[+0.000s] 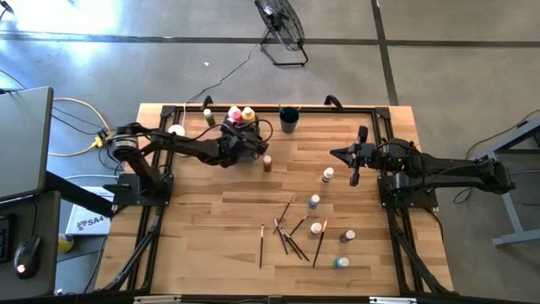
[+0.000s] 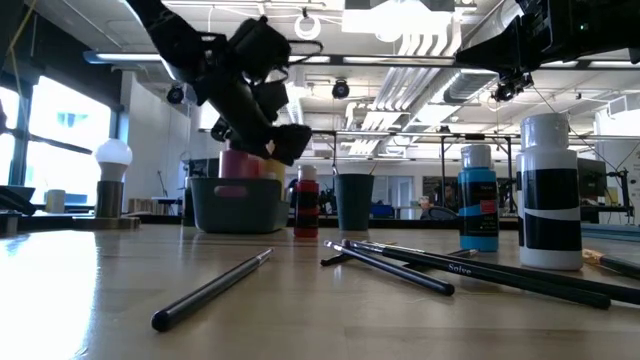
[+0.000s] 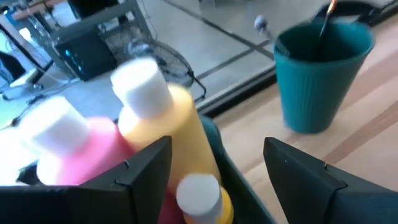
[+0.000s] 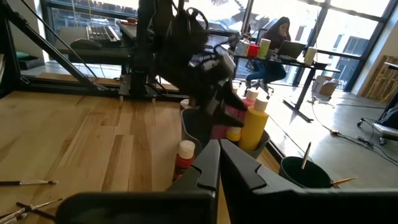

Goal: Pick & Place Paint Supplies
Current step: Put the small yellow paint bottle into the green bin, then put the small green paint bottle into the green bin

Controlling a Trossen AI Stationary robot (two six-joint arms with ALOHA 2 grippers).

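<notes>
Yellow bottle (image 3: 165,130) under open left pincer (image 3: 217,165)

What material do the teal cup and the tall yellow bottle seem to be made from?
The round teal cup looks like matte moulded plastic: even colour, smooth sides, no shine. The tall yellow squeeze bottle looks like smooth, slightly glossy plastic with a white plastic cap, judging from its soft highlights. Neither can be confirmed by look alone.

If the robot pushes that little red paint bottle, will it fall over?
Probably. The red paint bottle stands upright, tall and narrow, so a push near its cap might tip it. Once down, its round body would likely roll. It looks like stiff plastic, so probably wouldn't break.
</notes>
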